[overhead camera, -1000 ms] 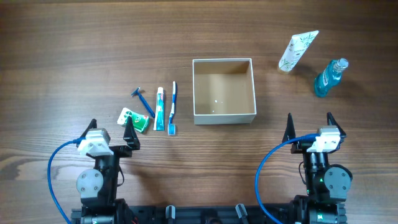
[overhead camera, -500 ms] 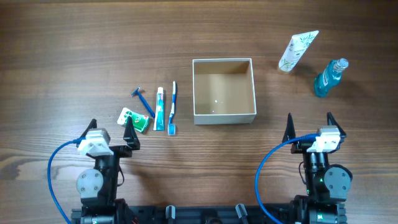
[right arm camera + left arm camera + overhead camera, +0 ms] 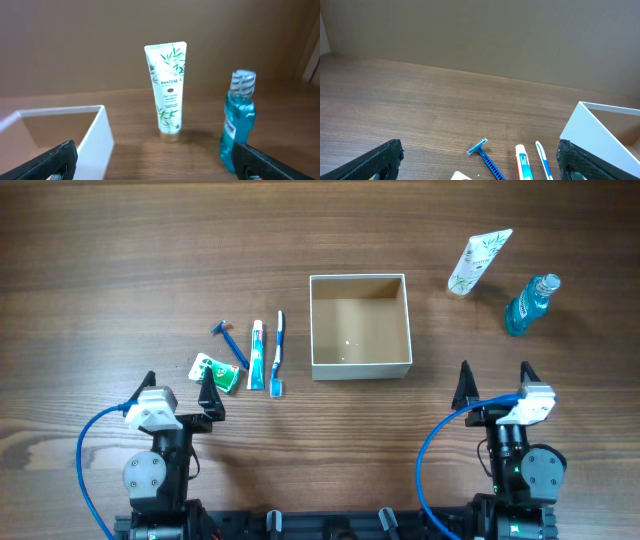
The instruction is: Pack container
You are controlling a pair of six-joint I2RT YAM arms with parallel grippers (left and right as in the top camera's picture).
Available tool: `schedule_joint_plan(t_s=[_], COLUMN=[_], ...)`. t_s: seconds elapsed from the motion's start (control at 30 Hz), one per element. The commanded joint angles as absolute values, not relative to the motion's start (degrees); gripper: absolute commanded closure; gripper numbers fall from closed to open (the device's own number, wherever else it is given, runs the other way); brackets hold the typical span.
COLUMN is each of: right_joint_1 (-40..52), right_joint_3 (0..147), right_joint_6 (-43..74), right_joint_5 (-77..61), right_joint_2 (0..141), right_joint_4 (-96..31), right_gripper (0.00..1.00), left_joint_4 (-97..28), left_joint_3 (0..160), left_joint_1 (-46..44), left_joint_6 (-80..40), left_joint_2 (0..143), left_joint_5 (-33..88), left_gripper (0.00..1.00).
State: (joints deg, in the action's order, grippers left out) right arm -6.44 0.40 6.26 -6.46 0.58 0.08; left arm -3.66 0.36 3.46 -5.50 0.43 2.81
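The container (image 3: 361,365), a square open box with white walls and a tan inside, sits mid-table and holds nothing; its wall also shows in the left wrist view (image 3: 600,131) and the right wrist view (image 3: 92,142). Left of it lie a toothbrush (image 3: 279,352), a toothpaste tube (image 3: 257,355), a blue razor (image 3: 230,342) and a green packet (image 3: 214,371). At the right stand a white tube (image 3: 478,262) and a blue bottle (image 3: 530,304). My left gripper (image 3: 178,391) is open near the packet. My right gripper (image 3: 493,383) is open below the bottle.
The wooden table (image 3: 120,250) stretches around the items. A brown wall backs the table in the wrist views. Blue cables (image 3: 92,450) loop beside both arm bases at the front edge.
The right gripper has turned slightly. The left arm and all the items have not moved.
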Motion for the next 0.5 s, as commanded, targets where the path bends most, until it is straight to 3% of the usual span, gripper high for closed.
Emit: schedule_joint_plan(t_s=[0.0,0.17,0.47], right_joint_1=[-6.6,-6.6,-6.6], right_joint_3=[0.3,0.3,0.3], right_joint_6=[19.7,29.2,29.0], right_joint_5=[-7.6,-7.6,-7.6], right_joint_2=[0.8,0.8,0.8], right_joint_4=[0.6,2.5,7.4], right_gripper=[0.0,0.0,0.0], left_joint_4=[-4.3,-4.3,-4.3], left_joint_3=[0.3,0.3,0.3], left_joint_1=[3.2,3.2,3.2], left_joint_6=[-6.5,-6.5,-6.5], left_joint_2=[0.4,0.4,0.4], left_joint_5=[1.9,1.8,1.9], left_gripper=[0.0,0.0,0.0])
